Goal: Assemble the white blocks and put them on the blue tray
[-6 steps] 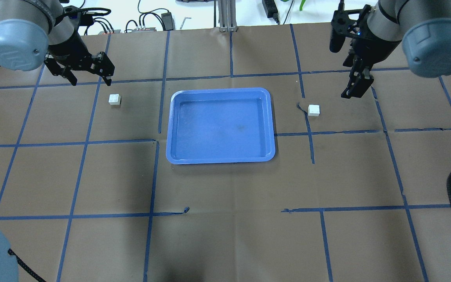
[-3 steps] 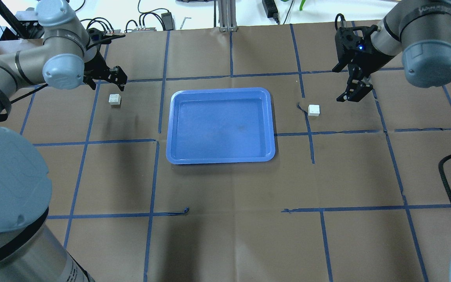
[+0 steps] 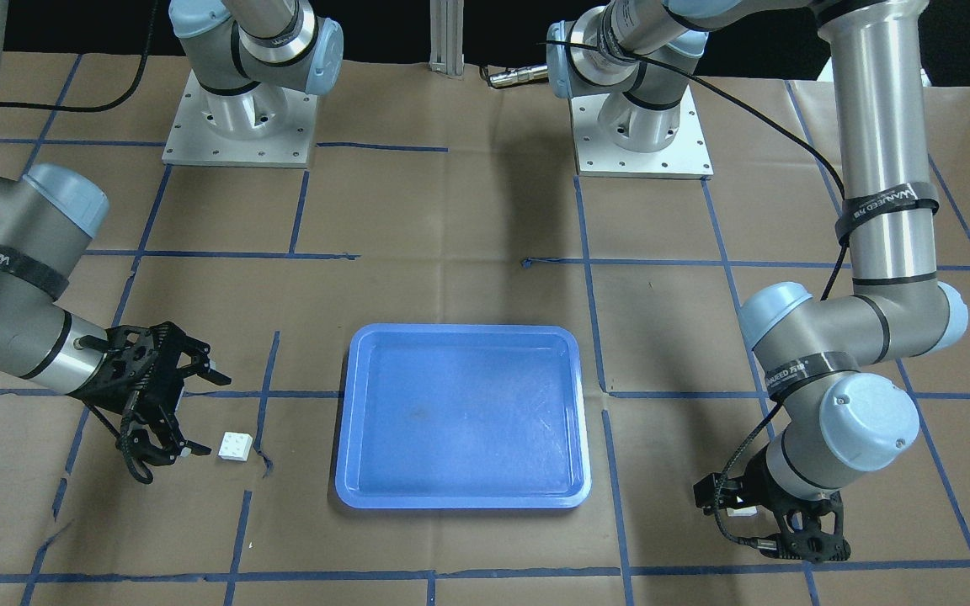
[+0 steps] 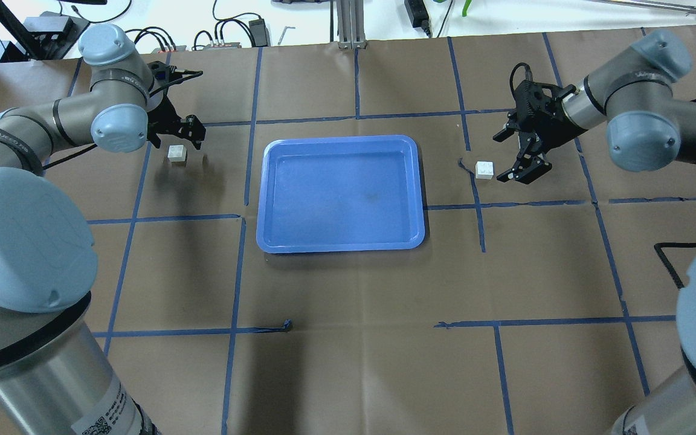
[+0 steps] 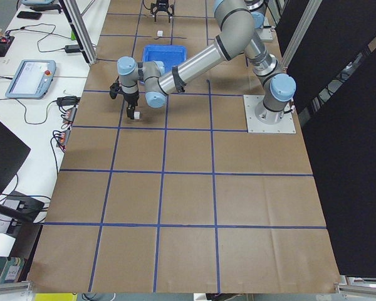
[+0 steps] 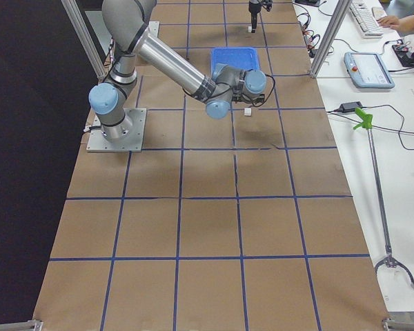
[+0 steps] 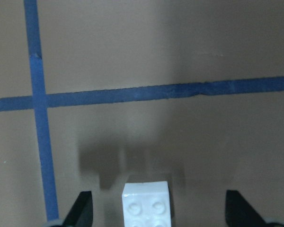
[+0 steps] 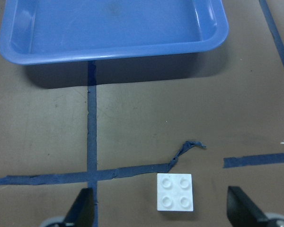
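One white block (image 4: 176,153) lies left of the blue tray (image 4: 341,244). My left gripper (image 4: 179,134) is open just above it, and in the left wrist view (image 7: 157,194) the block (image 7: 146,204) sits between the fingers (image 7: 83,210). The other white block (image 4: 484,170) lies right of the tray. My right gripper (image 4: 505,158) is open and low, close beside it. In the right wrist view (image 8: 158,190) that block (image 8: 175,191) lies between the fingertips (image 8: 239,208), studs up, with the tray (image 8: 113,53) beyond. The tray holds nothing.
Brown paper with a blue tape grid covers the table (image 4: 354,338). A torn tape curl (image 8: 187,149) lies by the right block. Cables and power bricks (image 4: 233,33) lie past the far edge. The arm bases (image 3: 237,126) stand on the robot's side.
Both arms have swung in and come down to their blocks. The left gripper now hangs over the left block and the right gripper has turned to face the right block. Neither block has moved.
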Controlling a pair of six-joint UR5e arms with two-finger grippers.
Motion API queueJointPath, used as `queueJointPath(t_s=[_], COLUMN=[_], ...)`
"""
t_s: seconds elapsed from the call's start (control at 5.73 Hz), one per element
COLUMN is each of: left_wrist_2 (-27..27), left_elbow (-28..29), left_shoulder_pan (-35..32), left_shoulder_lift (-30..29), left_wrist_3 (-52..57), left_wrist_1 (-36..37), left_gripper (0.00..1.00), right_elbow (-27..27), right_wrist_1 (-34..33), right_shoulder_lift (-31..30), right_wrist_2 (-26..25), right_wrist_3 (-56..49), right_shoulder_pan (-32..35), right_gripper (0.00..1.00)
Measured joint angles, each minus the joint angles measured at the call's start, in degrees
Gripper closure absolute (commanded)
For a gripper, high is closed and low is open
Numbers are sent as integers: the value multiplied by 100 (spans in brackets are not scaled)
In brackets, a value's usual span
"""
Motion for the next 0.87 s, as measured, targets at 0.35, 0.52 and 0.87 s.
queueJointPath(t_s=[0.35, 0.52, 0.87], left_wrist_2=[-51, -65, -44], left_elbow=[-21, -5, 10], left_shoulder_pan=[35, 40, 41], left_shoulder_lift=[-29, -47, 17], left_wrist_3=[-15, 0, 840], left_wrist_1=[6, 0, -10], left_gripper=[79, 100, 100], right_elbow=[77, 94, 68], right_wrist_1=[-113, -175, -500], right_shoulder_lift=[270, 321, 456], right_wrist_2=[49, 54, 113], right_wrist_3=[-120, -131, -131], right_shoulder_pan=[-34, -37, -38], right_gripper=[0, 0, 3])
